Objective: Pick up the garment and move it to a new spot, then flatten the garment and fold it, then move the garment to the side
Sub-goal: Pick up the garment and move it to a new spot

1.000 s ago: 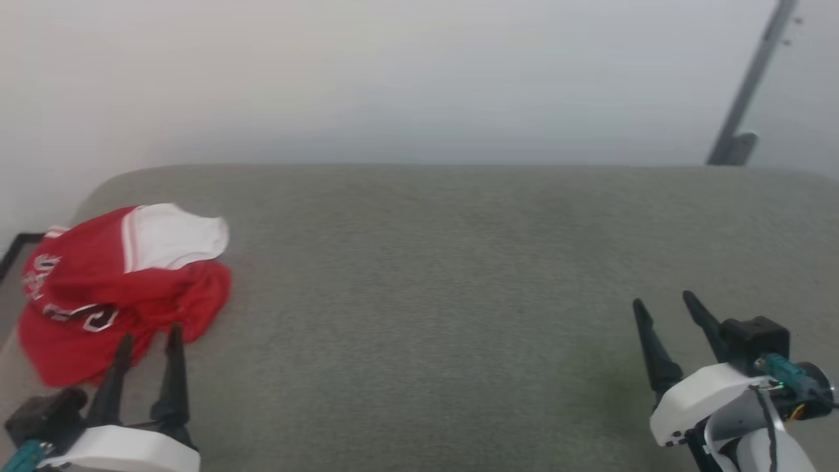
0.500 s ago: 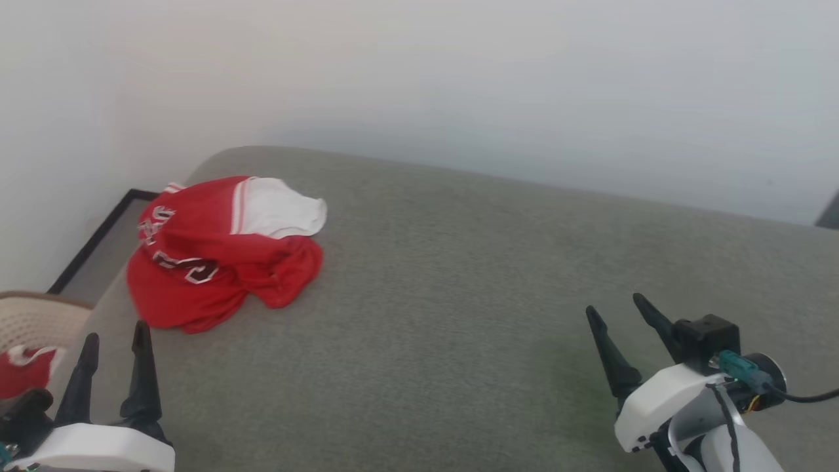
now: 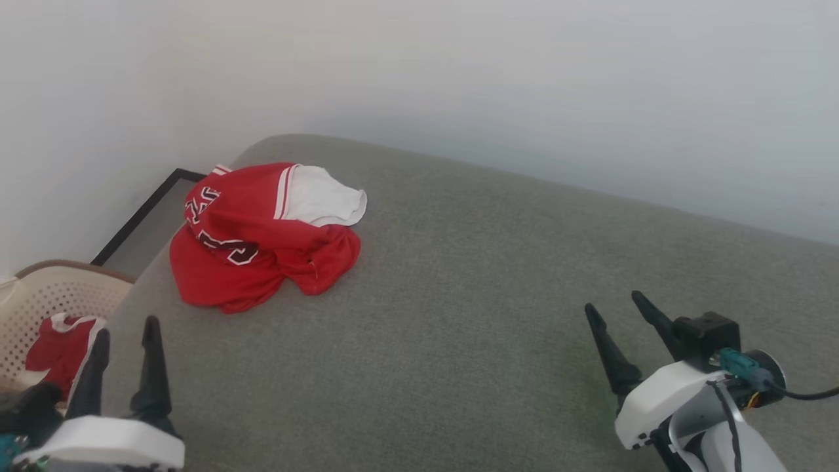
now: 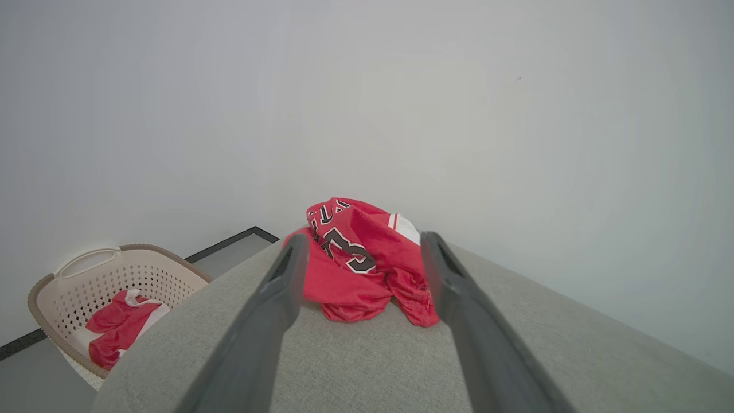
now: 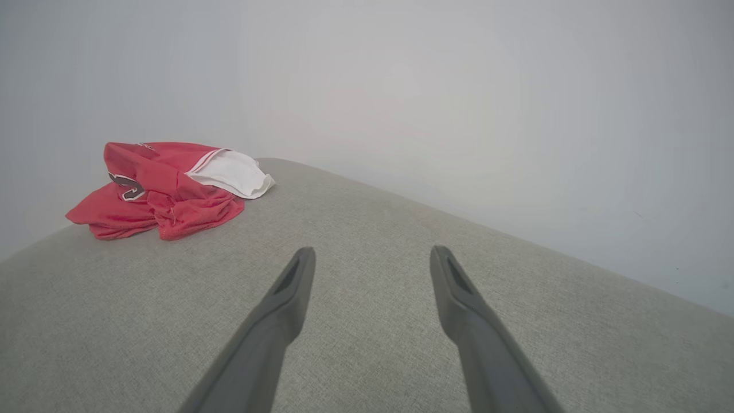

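Note:
The garment (image 3: 262, 236) lies crumpled at the far left corner of the grey cushioned surface (image 3: 459, 314), red with one white sleeve on top and black white-outlined print showing. It also shows in the left wrist view (image 4: 361, 264) and in the right wrist view (image 5: 166, 189). My left gripper (image 3: 126, 331) stands open at the lower left, some way short of the garment, nothing between its fingers. My right gripper (image 3: 613, 303) is open at the lower right, far from the garment, over bare fabric.
A beige perforated laundry basket (image 3: 39, 295) stands on the floor left of the surface, holding another red and white garment (image 3: 59, 347); both show in the left wrist view, basket (image 4: 86, 275). A pale wall runs close behind. The surface's left edge drops to the floor.
The head camera has swung left, so the whole picture shifted right and the basket came into view. The garment lies as before. Both grippers keep their open stance.

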Tool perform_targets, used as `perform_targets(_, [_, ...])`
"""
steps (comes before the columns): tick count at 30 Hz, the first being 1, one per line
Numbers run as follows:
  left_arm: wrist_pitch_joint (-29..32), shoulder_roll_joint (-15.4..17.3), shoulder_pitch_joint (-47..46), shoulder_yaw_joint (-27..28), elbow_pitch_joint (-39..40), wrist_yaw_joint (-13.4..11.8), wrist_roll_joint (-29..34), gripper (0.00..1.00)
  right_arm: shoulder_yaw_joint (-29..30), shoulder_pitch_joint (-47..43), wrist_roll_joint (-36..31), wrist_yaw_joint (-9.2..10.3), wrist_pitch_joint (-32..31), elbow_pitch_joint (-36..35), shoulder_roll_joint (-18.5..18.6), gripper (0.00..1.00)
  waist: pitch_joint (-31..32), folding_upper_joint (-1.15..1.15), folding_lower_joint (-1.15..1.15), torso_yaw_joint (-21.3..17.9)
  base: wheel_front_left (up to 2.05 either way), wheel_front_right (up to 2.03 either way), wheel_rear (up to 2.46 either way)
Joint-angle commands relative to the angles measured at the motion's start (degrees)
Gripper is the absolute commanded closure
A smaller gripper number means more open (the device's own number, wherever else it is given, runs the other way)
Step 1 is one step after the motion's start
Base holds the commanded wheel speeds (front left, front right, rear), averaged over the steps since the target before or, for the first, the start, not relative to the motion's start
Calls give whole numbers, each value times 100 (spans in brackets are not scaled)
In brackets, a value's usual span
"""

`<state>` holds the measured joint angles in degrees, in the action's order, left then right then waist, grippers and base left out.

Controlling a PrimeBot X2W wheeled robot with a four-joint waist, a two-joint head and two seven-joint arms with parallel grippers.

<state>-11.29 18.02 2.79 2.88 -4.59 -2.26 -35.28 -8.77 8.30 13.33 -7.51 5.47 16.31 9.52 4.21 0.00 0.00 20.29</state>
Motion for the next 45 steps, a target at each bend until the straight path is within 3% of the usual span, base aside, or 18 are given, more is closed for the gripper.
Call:
perform_targets(1, [39,11,-153,-48,-31,-3,48,0,34,-5,16,4,-17,-53,36,0,-39,0,0,28,0,0,0])
perform_targets(13, [264,68,-1490,-283,-637,125,6,0,155,251,-35,4,-310,-554,385,0,-745,0,0,-202,0,0,0])
perform_targets(23, [422,264,-3033,-265,-2142,341,-178,0,229,627,68,5,-603,-1286,865,0,-1904,0,0,-709,0,0,0])
perform_targets(25, [560,274,-3326,-304,-2466,274,-172,0,241,696,83,5,-653,-1424,984,0,-2146,0,0,-789,0,0,0])
perform_targets(38, [2490,575,-5390,-572,-4727,-52,-253,0,413,1059,252,5,-956,-2219,1577,0,-3396,0,0,-1035,0,0,0])
perform_targets(45, [3545,325,-5874,-826,-5608,-110,-312,0,639,1055,275,6,-1141,-2619,1770,0,-3810,0,0,-1004,0,0,0])
